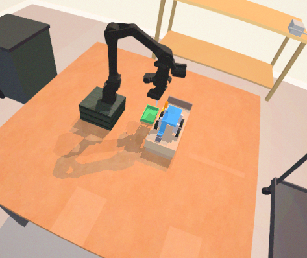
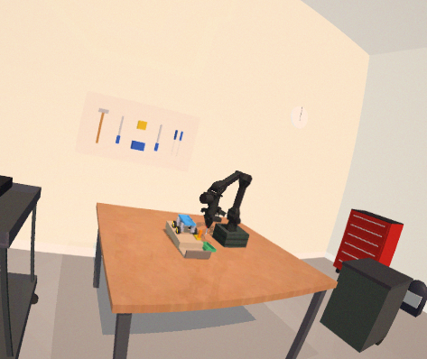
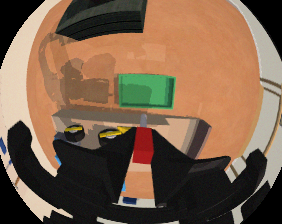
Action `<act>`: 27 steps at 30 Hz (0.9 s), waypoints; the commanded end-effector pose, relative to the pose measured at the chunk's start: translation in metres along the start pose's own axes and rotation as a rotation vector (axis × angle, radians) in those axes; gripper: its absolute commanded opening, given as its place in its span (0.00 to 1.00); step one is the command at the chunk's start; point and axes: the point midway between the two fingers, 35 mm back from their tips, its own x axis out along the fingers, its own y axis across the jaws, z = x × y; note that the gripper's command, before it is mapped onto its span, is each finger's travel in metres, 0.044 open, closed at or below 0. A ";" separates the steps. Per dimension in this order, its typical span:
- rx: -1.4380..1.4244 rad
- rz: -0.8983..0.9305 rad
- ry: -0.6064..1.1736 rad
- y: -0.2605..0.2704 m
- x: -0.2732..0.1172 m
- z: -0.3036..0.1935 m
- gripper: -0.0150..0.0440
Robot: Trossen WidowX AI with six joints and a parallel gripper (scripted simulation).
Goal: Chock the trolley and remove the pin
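The blue trolley (image 1: 172, 115) (image 2: 186, 221) stands on the beige ramp (image 1: 158, 148) (image 2: 190, 247). The chock (image 1: 166, 104) (image 2: 199, 234) stands on the ramp at the downhill side of a trolley wheel; in the top view it looks close against it, contact too small to confirm. In the wrist view only a yellow bit of it shows beside a finger. My gripper (image 1: 156, 97) (image 2: 208, 228) (image 3: 142, 131) is shut on the stop pin, its red head (image 3: 143, 152) between the fingers and its grey shaft pointing out. It hangs above and beside the green tray (image 1: 150, 114) (image 2: 209, 247) (image 3: 161, 84), near the ramp's edge.
The end wall (image 1: 180, 104) (image 3: 198, 140) rises at the ramp's low end. The arm's dark base block (image 1: 102, 108) (image 2: 230, 236) (image 3: 104, 20) stands on the table beyond the tray from the ramp. A trolley wheel (image 3: 74, 133) shows on the ramp in the wrist view.
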 end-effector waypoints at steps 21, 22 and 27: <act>-0.100 -0.053 -0.013 0.000 0.024 0.025 0.25; -0.100 -0.077 -0.016 -0.001 0.026 0.024 0.25; -0.100 -0.180 -0.019 -0.006 0.042 0.024 0.25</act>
